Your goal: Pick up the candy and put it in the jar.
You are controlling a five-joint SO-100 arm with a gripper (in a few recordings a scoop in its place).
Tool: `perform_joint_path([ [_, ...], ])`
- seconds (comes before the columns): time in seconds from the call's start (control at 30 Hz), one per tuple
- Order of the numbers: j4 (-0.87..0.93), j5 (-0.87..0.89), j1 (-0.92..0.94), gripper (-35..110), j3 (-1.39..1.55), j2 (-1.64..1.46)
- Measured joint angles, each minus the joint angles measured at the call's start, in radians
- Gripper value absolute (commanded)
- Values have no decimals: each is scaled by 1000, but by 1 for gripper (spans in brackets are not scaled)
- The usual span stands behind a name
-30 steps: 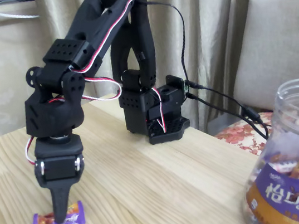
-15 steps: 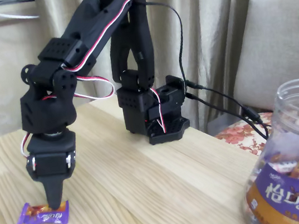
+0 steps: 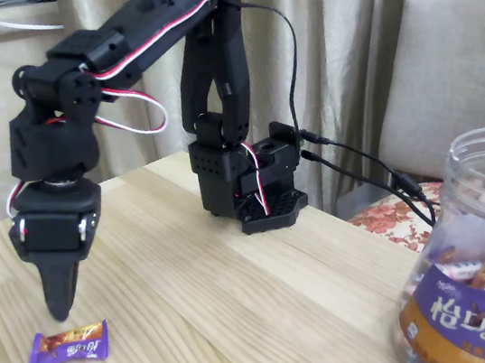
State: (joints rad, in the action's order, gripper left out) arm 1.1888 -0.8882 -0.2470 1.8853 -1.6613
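Note:
The candy, a small purple-wrapped piece with orange-brown print, lies flat on the wooden table near the front left of the fixed view. My black gripper hangs point-down just above its left half, clear of it. The fingers taper together into one tip with nothing held between them. The jar, big and clear with a purple and gold-brown label, stands at the front right corner, far from the gripper, its wide mouth open and wrapped candies inside.
The arm's black base is clamped at the table's far edge, with cables running right toward a padded chair. Curtains hang behind. Bare wooden tabletop stretches between the candy and the jar.
The gripper slid the candy leftward with its tip on it, then rose and swung further left. The candy now lies free on the table below it.

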Motion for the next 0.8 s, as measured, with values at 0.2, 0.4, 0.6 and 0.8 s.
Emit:
perform_joint_path([
  [0.2,-63,9,9,56,0,3],
  [0.4,-124,-11,44,45,11,14],
  [0.6,-147,-20,61,43,11,54],
  [0.8,-161,-5,58,42,41,54],
])
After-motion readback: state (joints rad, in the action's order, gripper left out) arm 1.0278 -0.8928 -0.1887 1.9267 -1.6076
